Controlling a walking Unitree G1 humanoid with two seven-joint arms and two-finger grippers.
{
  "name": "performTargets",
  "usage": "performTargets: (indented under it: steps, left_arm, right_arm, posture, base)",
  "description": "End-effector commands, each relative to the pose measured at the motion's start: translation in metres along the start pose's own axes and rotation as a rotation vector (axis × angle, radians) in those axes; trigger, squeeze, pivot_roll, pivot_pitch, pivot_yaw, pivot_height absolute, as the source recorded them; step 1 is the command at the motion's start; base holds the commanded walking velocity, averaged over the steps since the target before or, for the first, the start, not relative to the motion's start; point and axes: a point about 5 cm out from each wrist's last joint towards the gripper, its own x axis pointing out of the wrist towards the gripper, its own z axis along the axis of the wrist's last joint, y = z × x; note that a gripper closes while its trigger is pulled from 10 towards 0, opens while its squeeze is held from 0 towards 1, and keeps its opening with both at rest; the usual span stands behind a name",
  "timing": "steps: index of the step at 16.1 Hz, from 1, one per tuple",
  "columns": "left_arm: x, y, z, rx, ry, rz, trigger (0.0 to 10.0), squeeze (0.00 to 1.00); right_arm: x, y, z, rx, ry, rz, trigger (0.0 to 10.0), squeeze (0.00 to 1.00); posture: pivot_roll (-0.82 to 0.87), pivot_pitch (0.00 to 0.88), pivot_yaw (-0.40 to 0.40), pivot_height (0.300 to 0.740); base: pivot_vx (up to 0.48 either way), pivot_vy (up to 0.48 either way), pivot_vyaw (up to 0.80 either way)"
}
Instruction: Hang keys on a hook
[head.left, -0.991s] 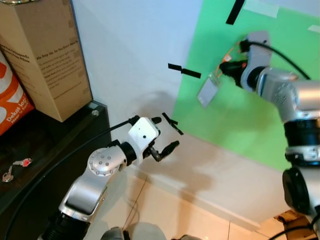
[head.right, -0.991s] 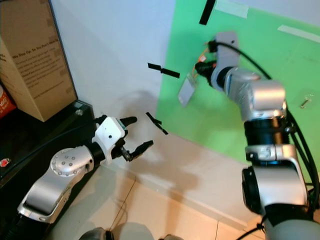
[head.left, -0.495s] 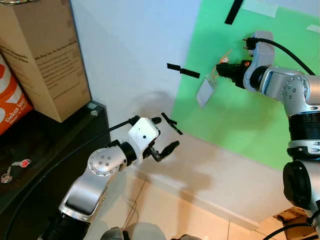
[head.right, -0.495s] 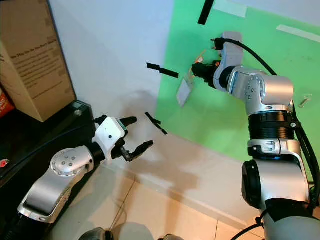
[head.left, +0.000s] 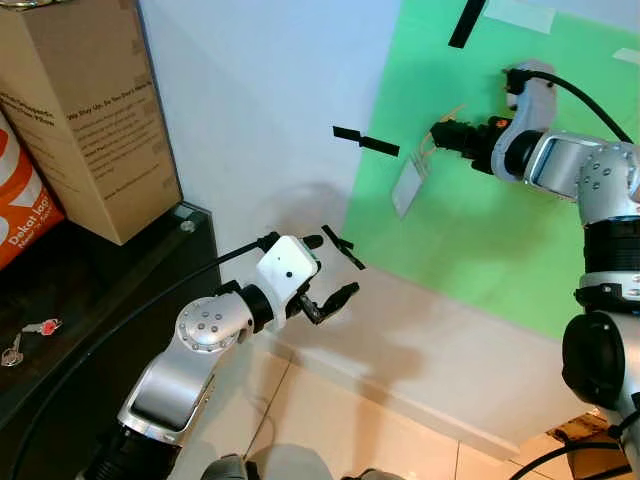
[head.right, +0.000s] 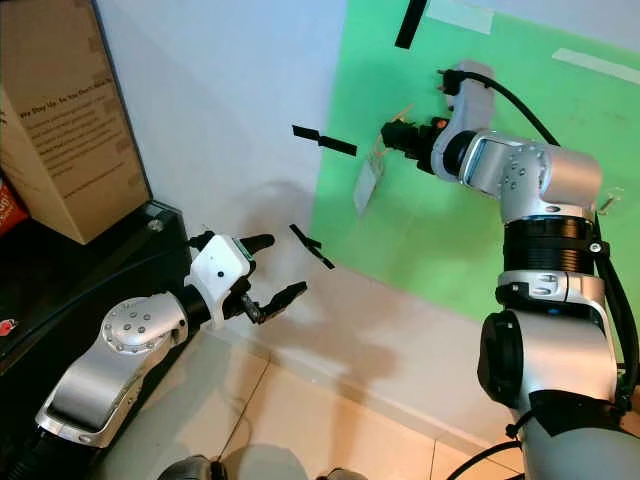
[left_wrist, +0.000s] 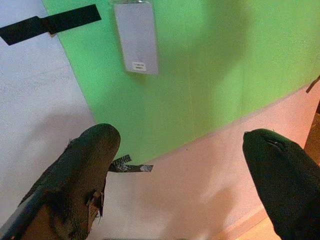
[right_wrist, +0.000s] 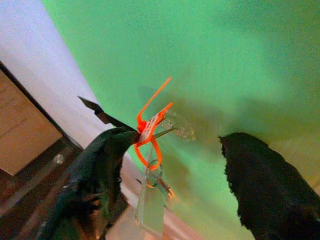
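Withdrawing slightly, the right gripper (right_wrist: 170, 150) gapes empty; keys (right_wrist: 152, 197) hang on the hook (right_wrist: 175, 129); next, retreat clear; left gripper (head.left: 325, 275) idles open.

bare green sheet (head.left: 480, 240) beside hook (right_wrist: 176, 129), box (head.left: 95, 110) far left

matt green paper sheet (head.left: 480, 230); clear plastic hook (right_wrist: 177, 127); orange plastic tie (right_wrist: 150, 130); brown cardboard box (head.left: 90, 110); glossy black shelf (head.left: 90, 290).

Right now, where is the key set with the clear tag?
The key set hangs by its orange tie on a hook on the green board, beside the right end effector.
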Motion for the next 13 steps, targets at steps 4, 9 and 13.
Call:
performTargets:
  steps: [4,9,13]
  left_arm:
    - [0.000,-0.002,0.002,0.003,-0.004,-0.008,10.0,0.00]
    - [0.000,-0.001,0.002,0.002,-0.006,-0.001,10.0,0.00]
    - [0.000,0.000,0.002,0.003,-0.008,-0.001,10.0,0.00]
  right_arm:
    - [-0.006,-0.003,0.018,0.097,-0.045,-0.013,10.0,1.00]
    - [-0.010,-0.003,0.029,0.262,-0.137,0.059,10.0,1.00]
    - [-0.009,-0.020,0.019,0.441,-0.096,-0.004,10.0,0.90]
  posture:
    - [-0.06,0.000,-0.118,0.740]
    - [-0.06,0.000,-0.118,0.740]
    - [-0.06,0.000,-0.117,0.740]
  base:
    - [0.000,0.000,0.00]
    - [0.000,0.000,0.00]
    - [0.000,0.000,0.00]
